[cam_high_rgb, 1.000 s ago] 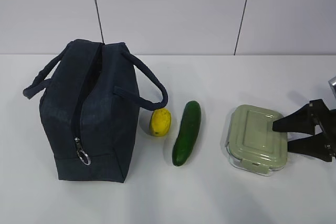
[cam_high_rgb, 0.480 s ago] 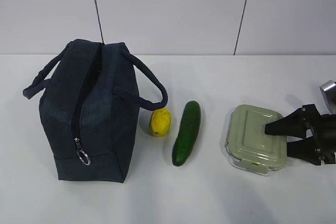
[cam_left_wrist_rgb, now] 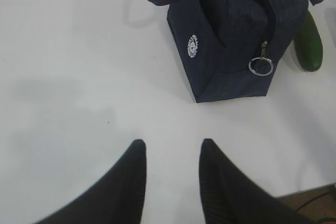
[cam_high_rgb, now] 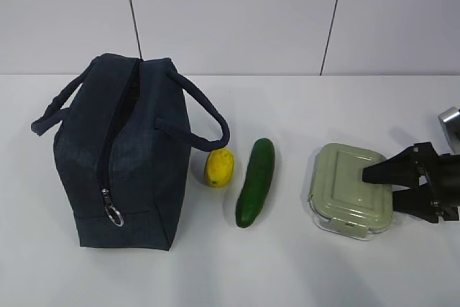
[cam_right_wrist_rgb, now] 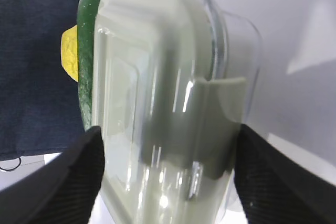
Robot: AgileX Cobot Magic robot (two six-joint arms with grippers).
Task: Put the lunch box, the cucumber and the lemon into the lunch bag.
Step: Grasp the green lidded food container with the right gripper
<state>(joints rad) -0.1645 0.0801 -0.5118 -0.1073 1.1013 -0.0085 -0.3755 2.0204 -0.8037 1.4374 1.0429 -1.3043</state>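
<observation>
Nothing is packed yet. The right gripper (cam_high_rgb: 375, 183), jaws spread, straddles the lunch box (cam_high_rgb: 350, 190); beyond it, the cucumber (cam_high_rgb: 256, 181), lemon (cam_high_rgb: 219, 167) and lunch bag (cam_high_rgb: 122, 156) wait. The left gripper (cam_left_wrist_rgb: 170, 153) hangs parted, empty.

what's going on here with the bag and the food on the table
A two-armed robot is packing a lunch bag, and nothing is inside yet. The right gripper has its jaws spread wide around the lunch box, one on each side, with the box resting on the table. The lemon and the cucumber lie side by side between bag and box. The left gripper hangs over bare table near the bag, holding nothing.
</observation>
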